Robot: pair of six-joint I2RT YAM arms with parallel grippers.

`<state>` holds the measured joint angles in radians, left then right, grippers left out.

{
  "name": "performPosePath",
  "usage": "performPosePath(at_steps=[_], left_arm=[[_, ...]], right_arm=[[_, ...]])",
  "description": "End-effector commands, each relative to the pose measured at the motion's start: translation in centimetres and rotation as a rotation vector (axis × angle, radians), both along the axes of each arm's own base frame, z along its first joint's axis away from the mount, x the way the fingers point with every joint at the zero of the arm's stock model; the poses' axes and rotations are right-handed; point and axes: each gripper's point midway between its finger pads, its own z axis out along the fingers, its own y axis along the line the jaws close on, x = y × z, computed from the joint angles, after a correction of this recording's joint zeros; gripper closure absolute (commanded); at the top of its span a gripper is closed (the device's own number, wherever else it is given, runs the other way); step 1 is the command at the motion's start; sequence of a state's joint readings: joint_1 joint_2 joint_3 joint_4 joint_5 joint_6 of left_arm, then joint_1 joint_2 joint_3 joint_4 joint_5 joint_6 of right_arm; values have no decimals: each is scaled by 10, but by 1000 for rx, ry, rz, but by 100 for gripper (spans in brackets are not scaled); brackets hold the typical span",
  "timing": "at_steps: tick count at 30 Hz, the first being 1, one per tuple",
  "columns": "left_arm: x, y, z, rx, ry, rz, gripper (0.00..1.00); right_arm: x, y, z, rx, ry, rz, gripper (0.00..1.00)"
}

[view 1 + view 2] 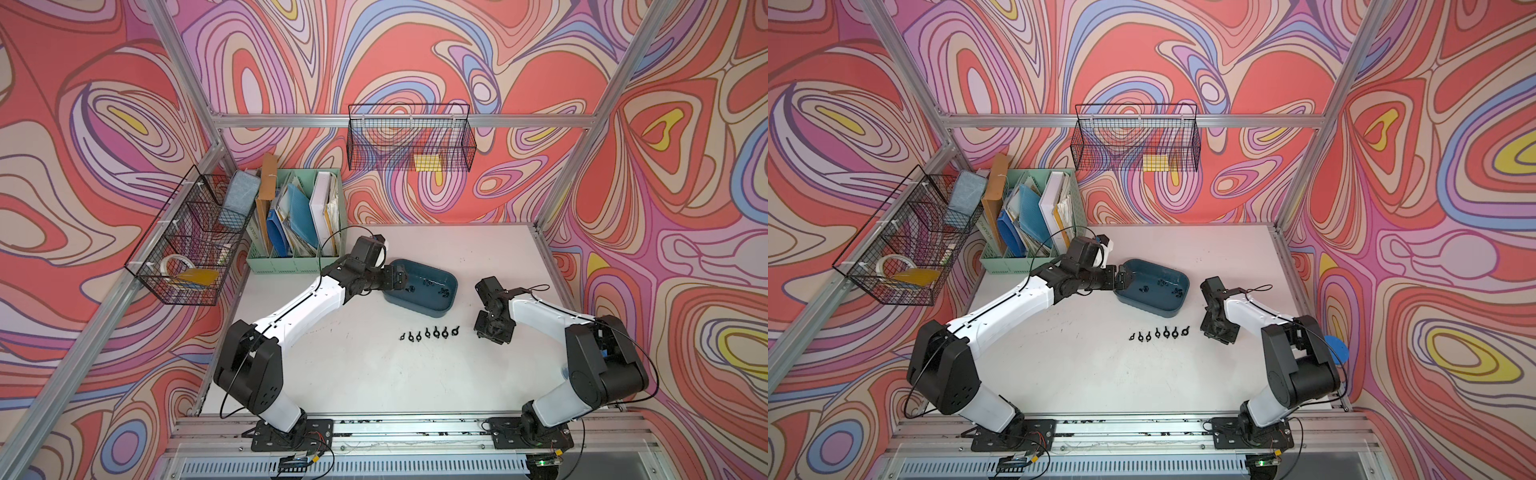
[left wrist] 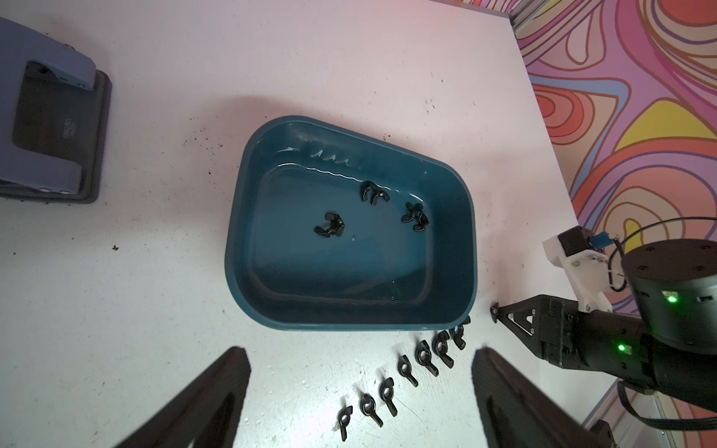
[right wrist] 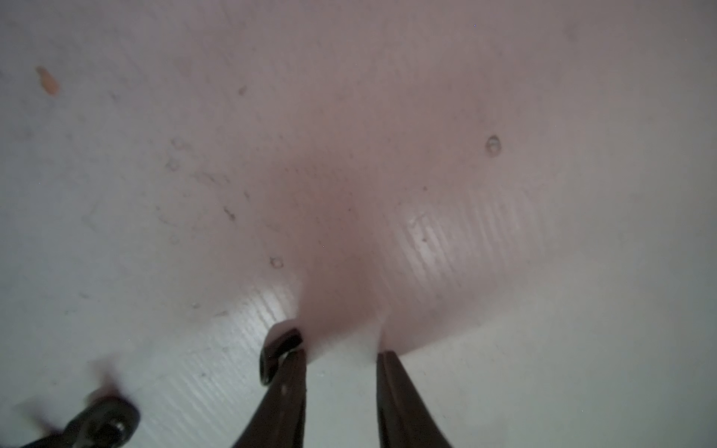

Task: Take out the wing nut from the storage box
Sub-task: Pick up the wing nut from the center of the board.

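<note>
Left hand [image 2: 359, 353] wide apart, empty | right hand [image 3: 340, 352] slightly apart, empty | row of wing nuts [image 1: 427, 333] out on surface [image 1: 374, 374] | several left in storage box [image 2: 349, 322]

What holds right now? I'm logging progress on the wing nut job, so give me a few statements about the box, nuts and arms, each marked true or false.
1. The storage box holds wing nuts. True.
2. A row of wing nuts lies on the table outside the box. True.
3. The left gripper has its jaws shut on a nut. False: the jaws stand wide apart, empty.
4. The right gripper reaches into the box. False: it is down at the table by the row's end.
5. The box is mint green. False: it is dark teal; the file organiser is mint green.
</note>
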<state>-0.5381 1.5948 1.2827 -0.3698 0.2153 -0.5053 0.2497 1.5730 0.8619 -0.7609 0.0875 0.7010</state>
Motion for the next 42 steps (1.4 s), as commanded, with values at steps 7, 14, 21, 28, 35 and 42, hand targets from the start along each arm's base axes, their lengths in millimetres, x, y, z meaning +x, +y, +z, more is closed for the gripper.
performPosePath(at_steps=[7,14,21,28,35,42], left_arm=[[-24,-70,-13,70,22,-160,23],[-54,-133,-40,169,0,-324,46],[-79,-188,-80,255,15,-455,57],[-90,-230,-121,300,35,-547,62],[-85,-256,-148,335,26,-584,62],[-81,-265,-165,354,33,-605,62]], right_arm=[[0,-18,26,-75,-64,-64,67],[-14,-41,53,-100,-132,-146,66],[-25,-57,72,-38,-201,-231,64],[-27,-61,89,-12,-253,-245,46],[-29,-62,91,2,-258,-238,40],[-34,-66,91,-1,-253,-239,36]])
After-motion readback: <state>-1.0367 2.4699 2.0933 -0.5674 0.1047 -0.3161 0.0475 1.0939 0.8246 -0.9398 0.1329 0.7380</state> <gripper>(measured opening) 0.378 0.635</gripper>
